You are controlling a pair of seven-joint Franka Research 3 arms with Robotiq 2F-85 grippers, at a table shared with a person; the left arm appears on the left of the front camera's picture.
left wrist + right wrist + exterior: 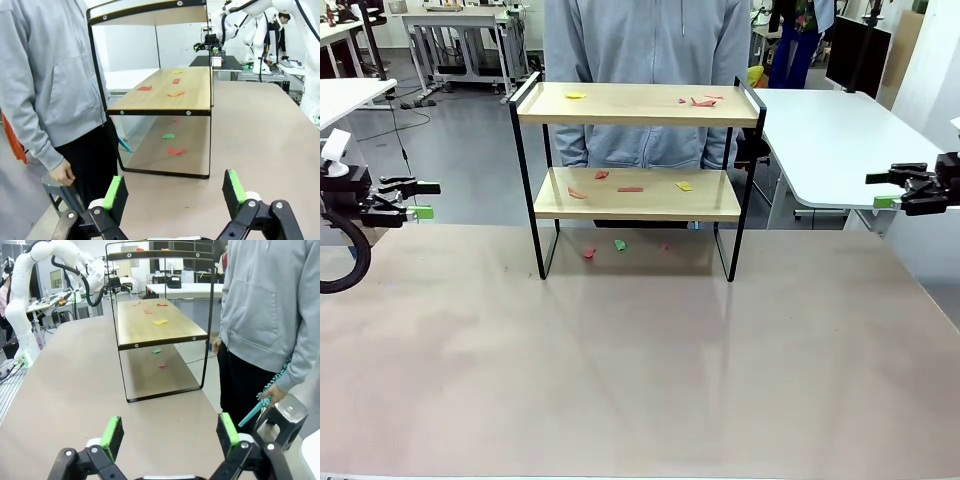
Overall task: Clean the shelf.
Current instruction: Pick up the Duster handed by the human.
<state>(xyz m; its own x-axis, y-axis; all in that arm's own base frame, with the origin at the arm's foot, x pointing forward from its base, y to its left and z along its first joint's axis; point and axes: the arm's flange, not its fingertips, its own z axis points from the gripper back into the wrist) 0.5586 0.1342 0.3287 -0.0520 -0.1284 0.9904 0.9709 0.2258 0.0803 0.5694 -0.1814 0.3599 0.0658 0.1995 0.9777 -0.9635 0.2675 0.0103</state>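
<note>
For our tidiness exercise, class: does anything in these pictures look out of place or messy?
Yes. Small coloured scraps litter the shelf: red and yellow ones on both boards, and red and green ones on the table beneath it. The shelf itself stands upright.

Bright, even indoor light falls from overhead, with no hard shadows. Ahead of the left gripper (426, 200) and the right gripper (876, 190), the shelf (638, 104) lays only a faint, soft shadow on the table (640, 380), under its lower board and around its legs. Below both grippers the tabletop carries a dull, patchy sheen. The front view is sharp throughout. In both wrist views the wide lens bows the shelf's black frame and stretches the edges. The green pads (112, 192), close to the lens, look slightly soft. Beyond the left gripper's fingers, the white wall behind the shelf is nearly washed out.
</note>
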